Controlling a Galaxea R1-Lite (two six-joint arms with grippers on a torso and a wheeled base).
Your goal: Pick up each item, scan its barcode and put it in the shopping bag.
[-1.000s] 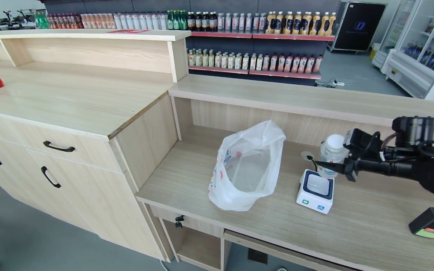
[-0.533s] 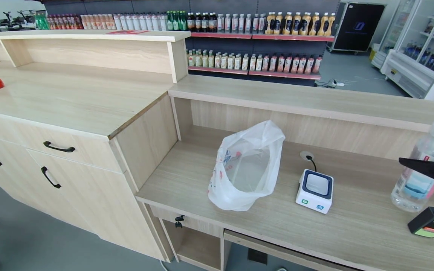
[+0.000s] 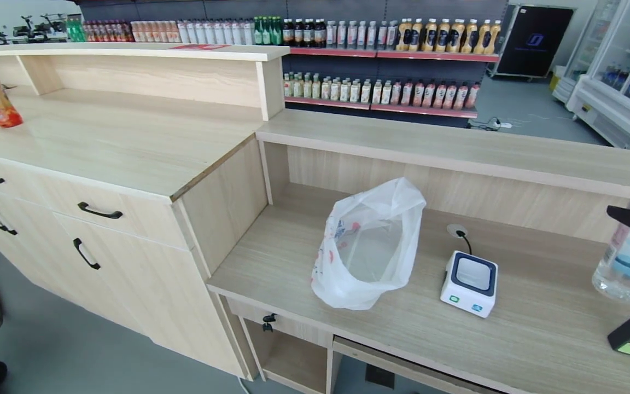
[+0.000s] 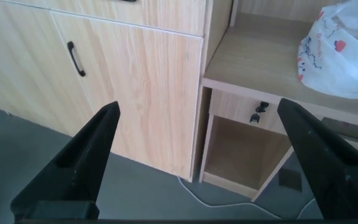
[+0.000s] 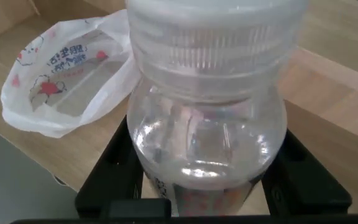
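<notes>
The clear plastic water bottle [image 3: 629, 257] has swung from beside the white box-shaped barcode scanner [image 3: 469, 283] to the right end of the pale wooden counter [image 3: 512, 339].
The right gripper [image 5: 207, 193] clamps it, cap up, well apart from the scanner. The left gripper [image 4: 197, 165] hangs wide and empty by the wooden cabinet [image 4: 142, 93]. Likely between scanning and bagging: next, carry it left and lower it into the open mouth of the white plastic shopping bag [image 3: 367, 246].
</notes>
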